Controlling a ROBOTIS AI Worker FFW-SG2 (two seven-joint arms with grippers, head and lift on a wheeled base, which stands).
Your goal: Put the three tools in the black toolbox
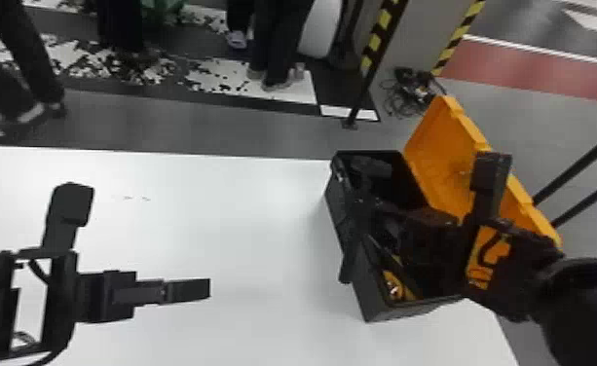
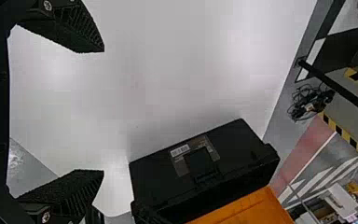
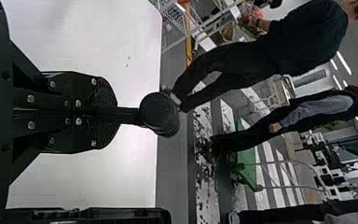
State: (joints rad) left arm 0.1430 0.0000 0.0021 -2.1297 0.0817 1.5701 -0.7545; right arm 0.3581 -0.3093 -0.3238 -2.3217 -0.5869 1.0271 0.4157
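Over the black toolbox (image 1: 333, 216), my right gripper (image 1: 399, 216) holds a black tool (image 1: 358, 243), whose thick head crosses the box's left wall. From the right wrist, the gripper (image 3: 114, 114) is shut on this tool (image 3: 160, 114), its round head beyond the fingertips. A yellow-and-black tool (image 1: 398, 286) lies at the box's near end; other dark contents are hard to tell apart. My left gripper (image 1: 208, 288) is over the white table, left of the box. In its wrist view that gripper (image 2: 104, 112) stands open and holds nothing.
The orange lid (image 1: 440, 160) stands raised along the box's right side, close to my right arm. White table (image 1: 243, 228) spreads between the left gripper and the box. Beyond its far edge are a striped post (image 1: 377, 46) and cables (image 1: 409, 92) on the floor.
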